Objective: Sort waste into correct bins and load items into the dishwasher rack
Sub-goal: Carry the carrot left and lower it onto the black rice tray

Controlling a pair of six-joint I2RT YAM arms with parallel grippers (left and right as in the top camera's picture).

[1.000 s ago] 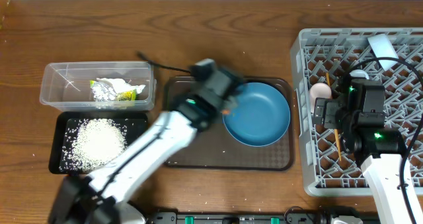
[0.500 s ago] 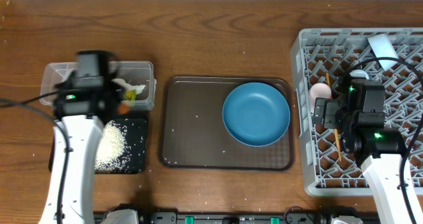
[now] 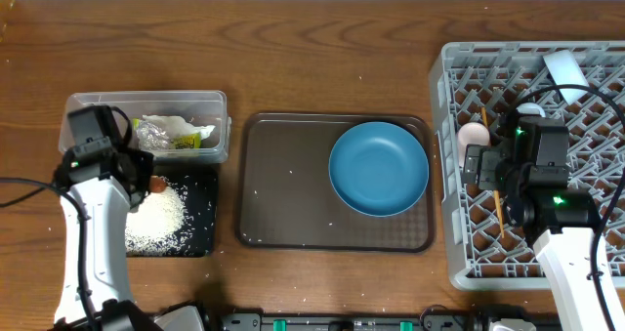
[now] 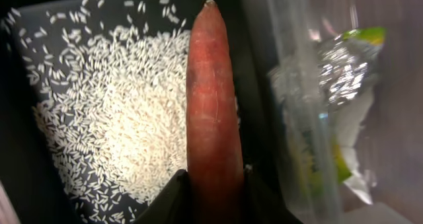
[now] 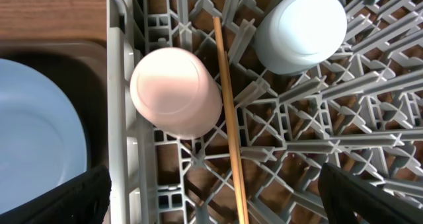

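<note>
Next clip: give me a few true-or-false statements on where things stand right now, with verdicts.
1. The left fingers grip the carrot above the rice. True.
2. The plate sits on the bare table. False: it lies on the brown tray.
3. The wrapper lies in the tub. True.
4. The right fingers grip a chopstick. False: they are open; it lies in the rack.
</note>
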